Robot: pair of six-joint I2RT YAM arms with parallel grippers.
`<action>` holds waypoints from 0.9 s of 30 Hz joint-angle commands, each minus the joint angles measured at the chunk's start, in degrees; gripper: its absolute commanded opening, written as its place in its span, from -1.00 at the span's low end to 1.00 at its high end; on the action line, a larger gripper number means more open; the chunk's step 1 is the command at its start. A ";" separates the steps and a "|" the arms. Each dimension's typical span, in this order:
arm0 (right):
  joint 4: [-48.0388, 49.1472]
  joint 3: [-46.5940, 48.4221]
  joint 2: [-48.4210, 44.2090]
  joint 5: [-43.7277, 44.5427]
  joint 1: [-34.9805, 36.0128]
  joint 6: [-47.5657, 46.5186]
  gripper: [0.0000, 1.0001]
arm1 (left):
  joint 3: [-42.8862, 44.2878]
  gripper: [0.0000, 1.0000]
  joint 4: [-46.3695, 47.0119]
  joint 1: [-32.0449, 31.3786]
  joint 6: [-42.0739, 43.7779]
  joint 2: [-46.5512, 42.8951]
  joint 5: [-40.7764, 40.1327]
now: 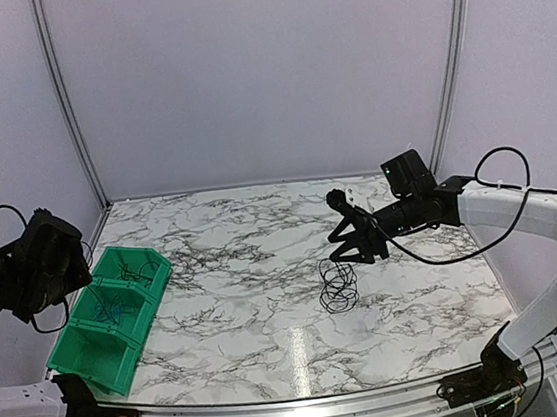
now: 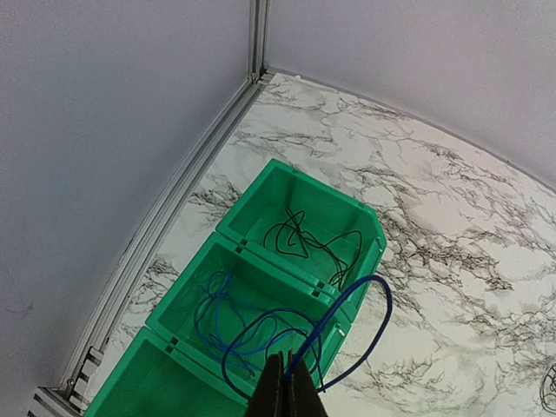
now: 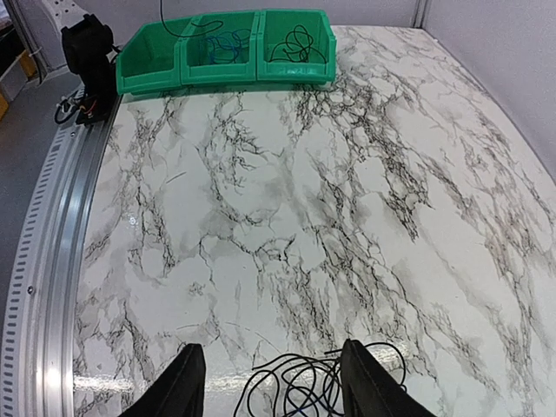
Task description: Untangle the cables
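Observation:
A tangle of black cables [image 1: 338, 285] lies on the marble table, right of centre; it also shows in the right wrist view [image 3: 326, 382]. My right gripper [image 1: 349, 251] is open well above the table, by the tangle's back end. My left gripper [image 2: 287, 382] is shut on a dark blue cable [image 2: 352, 321], held above the middle green bin [image 2: 252, 304]. That bin holds a lighter blue cable [image 2: 213, 317]. The far bin holds a black cable [image 2: 300, 239].
A row of three joined green bins [image 1: 109, 313] stands at the table's left side; the nearest bin [image 2: 148, 387] looks empty. The enclosure walls and a metal rail [image 2: 165, 226] run close to the bins.

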 commanded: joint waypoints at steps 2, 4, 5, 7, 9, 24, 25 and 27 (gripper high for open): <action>-1.31 1.33 1.35 0.62 -0.43 -1.54 0.07 | 2.06 -1.00 -14.70 0.29 -6.99 -3.08 3.23; -1.93 1.69 1.85 0.80 -0.27 -1.89 0.06 | 2.14 -1.00 -18.96 0.28 -9.67 -3.84 3.24; -1.98 1.81 2.01 0.88 -0.25 -2.03 0.06 | 2.15 -1.00 -21.17 0.28 -10.39 -4.16 3.32; -2.02 1.83 2.26 1.05 -0.05 -2.09 0.06 | 1.43 -1.00 -21.53 0.29 -9.30 -6.05 4.83; -2.14 1.84 2.51 1.45 0.22 -2.29 0.06 | 0.55 -1.00 -21.49 0.30 -10.54 -8.38 6.53; -2.86 2.19 2.93 2.09 1.28 -2.82 0.07 | -9.58 -1.00 -18.62 0.48 -17.21 -5.36 11.76; -2.87 2.19 2.93 2.05 1.33 -2.86 0.07 | -9.35 -1.00 -19.62 0.46 -18.60 -3.86 11.59; -2.95 2.19 2.93 1.96 1.36 -2.78 0.07 | -11.18 -1.00 -17.19 0.51 -19.79 -2.54 16.10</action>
